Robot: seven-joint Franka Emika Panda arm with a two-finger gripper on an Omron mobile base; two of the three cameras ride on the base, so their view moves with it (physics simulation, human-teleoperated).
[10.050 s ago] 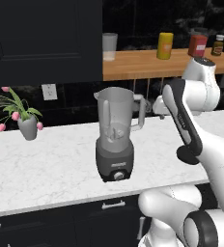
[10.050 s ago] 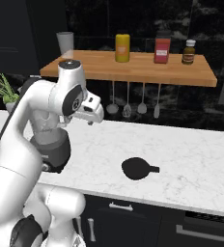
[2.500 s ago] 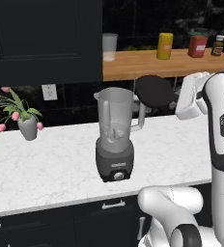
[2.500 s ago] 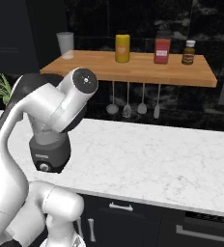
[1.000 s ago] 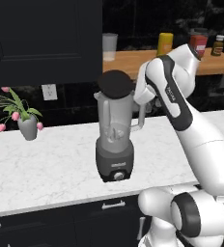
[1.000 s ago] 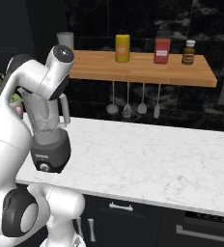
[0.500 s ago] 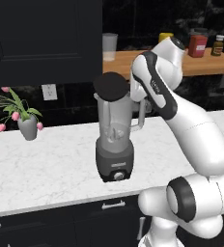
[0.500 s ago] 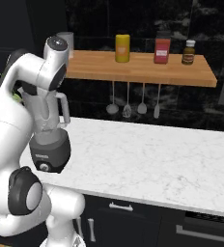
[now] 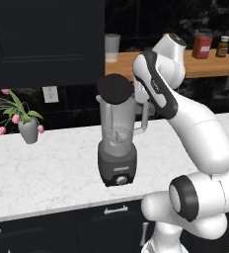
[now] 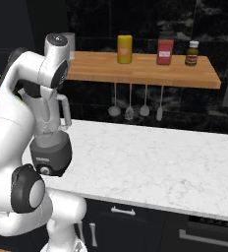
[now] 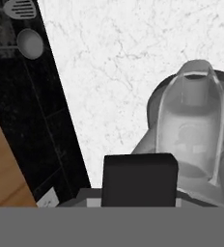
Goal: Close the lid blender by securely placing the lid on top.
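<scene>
The blender (image 9: 117,148) stands on the white marble counter, a translucent grey jar on a dark motor base (image 10: 51,156) with a round knob. The black round lid (image 9: 115,88) hangs tilted right at the jar's mouth; I cannot tell whether it touches the rim. My gripper (image 9: 135,92) is shut on the lid's right side, mostly hidden behind the arm. In the hand view a black block of the lid (image 11: 139,176) sits between the fingertips, and the jar (image 11: 196,130) lies below with its handle towards the counter.
A vase of pink tulips (image 9: 27,129) stands left of the blender. The wooden shelf (image 10: 145,69) behind holds a tumbler (image 9: 112,47), a yellow canister (image 10: 125,48), a red box (image 10: 165,51) and a brown bottle (image 10: 192,53). Utensils (image 10: 130,110) hang beneath it.
The lid has shifted a little right at the jar's mouth, still in the gripper. The arm's upper links have swung left over the blender.
</scene>
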